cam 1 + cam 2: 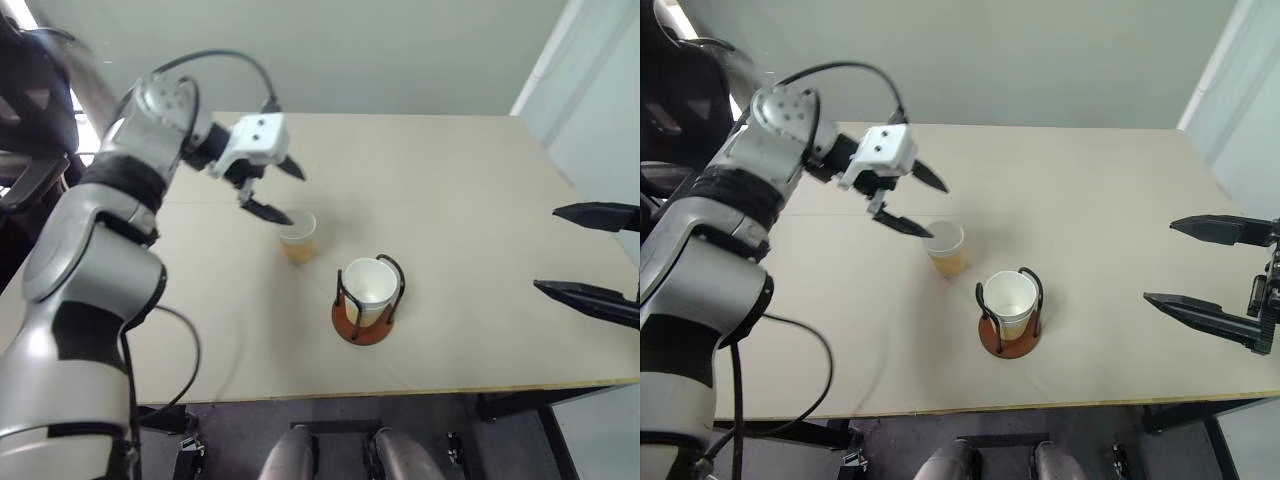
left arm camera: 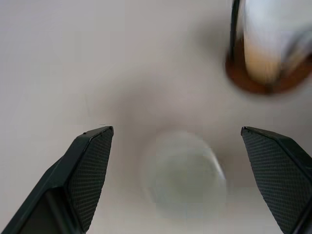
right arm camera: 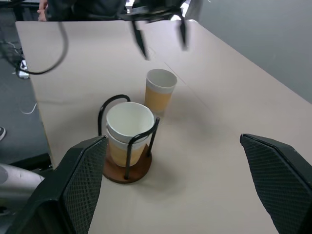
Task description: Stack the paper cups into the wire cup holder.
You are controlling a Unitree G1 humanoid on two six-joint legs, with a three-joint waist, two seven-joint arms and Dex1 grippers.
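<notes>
One paper cup (image 1: 298, 238) stands upright and alone on the beige table, just left of and behind the wire cup holder (image 1: 366, 328). The holder has a reddish-brown disc base and black wire loops, and two nested paper cups (image 3: 127, 127) sit inside it. My left gripper (image 1: 278, 192) hovers open just above the lone cup's far-left side, with nothing between its fingers; in the left wrist view the cup (image 2: 187, 176) lies below the spread fingertips. Far to the right, my right gripper (image 1: 1200, 265) hangs open and empty, pointing toward the holder.
The beige table (image 1: 470, 180) ends close in front of the holder, and its right edge runs under the right gripper. A black cable (image 1: 790, 330) loops down from the left arm over the table's front left. Dark equipment (image 1: 30, 110) stands at the far left.
</notes>
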